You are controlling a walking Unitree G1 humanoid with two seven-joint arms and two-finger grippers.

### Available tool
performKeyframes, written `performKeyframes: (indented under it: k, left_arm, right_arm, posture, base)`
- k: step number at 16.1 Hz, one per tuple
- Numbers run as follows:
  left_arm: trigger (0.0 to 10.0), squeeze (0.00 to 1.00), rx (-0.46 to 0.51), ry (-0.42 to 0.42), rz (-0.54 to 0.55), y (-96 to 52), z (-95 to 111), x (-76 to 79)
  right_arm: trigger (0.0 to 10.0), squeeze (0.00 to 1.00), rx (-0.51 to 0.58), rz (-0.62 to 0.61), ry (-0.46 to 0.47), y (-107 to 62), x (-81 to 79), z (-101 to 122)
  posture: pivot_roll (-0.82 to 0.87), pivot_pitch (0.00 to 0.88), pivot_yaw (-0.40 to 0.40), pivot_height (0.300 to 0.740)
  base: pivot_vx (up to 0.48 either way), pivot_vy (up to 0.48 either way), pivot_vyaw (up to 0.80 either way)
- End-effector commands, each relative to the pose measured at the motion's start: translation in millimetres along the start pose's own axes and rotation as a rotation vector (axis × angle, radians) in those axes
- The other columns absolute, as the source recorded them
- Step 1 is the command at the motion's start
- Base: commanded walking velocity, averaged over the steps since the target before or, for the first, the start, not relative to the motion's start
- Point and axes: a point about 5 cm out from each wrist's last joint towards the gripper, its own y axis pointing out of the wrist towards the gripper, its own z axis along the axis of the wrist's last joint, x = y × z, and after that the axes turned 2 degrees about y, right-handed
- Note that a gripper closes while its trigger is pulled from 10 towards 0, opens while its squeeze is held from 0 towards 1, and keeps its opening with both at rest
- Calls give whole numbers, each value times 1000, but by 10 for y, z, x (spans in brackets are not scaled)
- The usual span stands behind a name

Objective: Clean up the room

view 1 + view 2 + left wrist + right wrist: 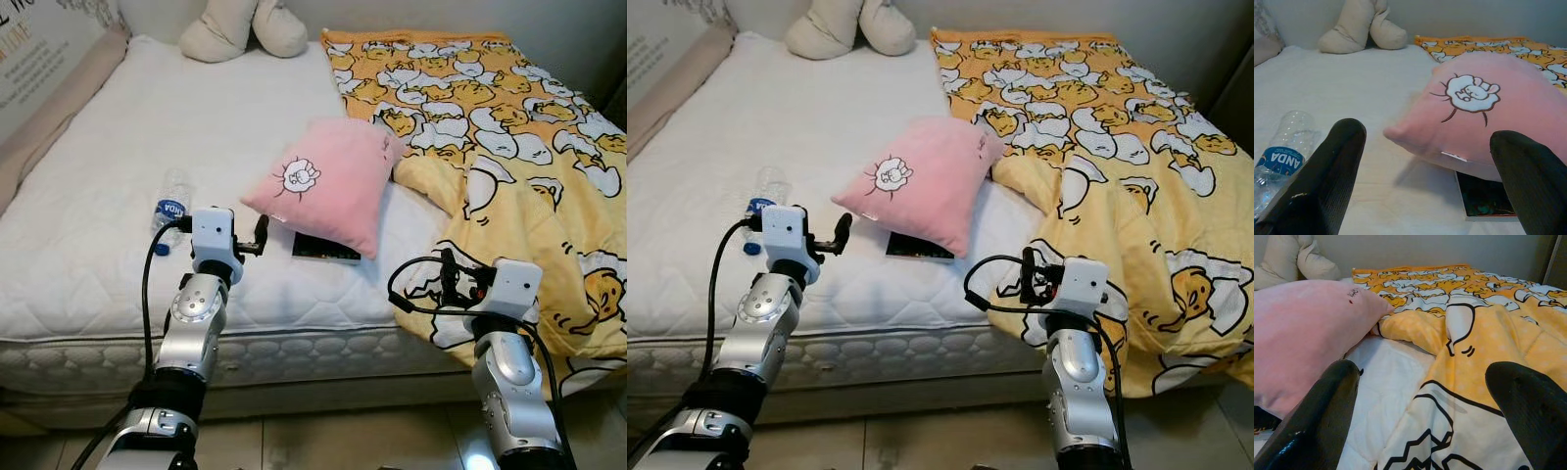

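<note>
1. our task is the whole room, so the clutter on the bed (98,196) is what concerns us: a pink pillow (328,181) lies near the middle of the frame, propped over a dark book (326,250) that pokes out from under its lower edge.
2. left of the pillow, a clear water bottle (170,208) with a blue label lies on its side on the white mattress, just beyond our left arm.
3. our left pincer (1425,181) hovers over the mattress edge, pointed between the bottle and the pillow; its two fingers stand wide apart and hold nothing.
4. our right pincer (1420,416) sits at lower right, over the rumpled yellow blanket (509,157) that covers the right half of the bed and spills off the front edge; it is also spread wide and empty.
5. at the top of the frame a cream plush toy (243,27) rests against the wall, well apart from both arms.
6. we judge we are at the approach step, with nothing picked up yet.
7. the next move likely calls for choosing one item; the pillow is nearest the left pincer, so we would move forward and right and close on it.
</note>
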Motion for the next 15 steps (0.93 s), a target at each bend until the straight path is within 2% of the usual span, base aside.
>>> performKeyframes:
  k: [1,9,12,13,15]
  left_arm:
    - [10000,0,37,3,-13,73,113,37]
    - [10000,0,57,-18,-16,90,150,52]
    - [10000,0,73,-18,-32,88,174,72]
    - [10000,0,97,33,-50,88,204,111]
    - [10000,0,106,44,-56,94,227,141]
  right_arm:
    - [10000,0,13,5,-17,38,-19,37]
    - [10000,0,19,21,-50,48,-61,37]
    - [10000,0,19,28,-56,50,-82,31]
    - [10000,0,20,31,-57,53,-91,34]
    - [10000,0,30,32,-58,90,-94,51]
  posture:
    - [-152,0,1,740]
    - [-148,0,-1,740]
    - [-147,0,-1,740]
    - [-145,0,-2,740]
    - [-144,0,4,740]
  base:
    - [480,0,0]
    - [478,0,0]
    - [0,466,0]
    - [0,0,0]
    - [0,0,0]
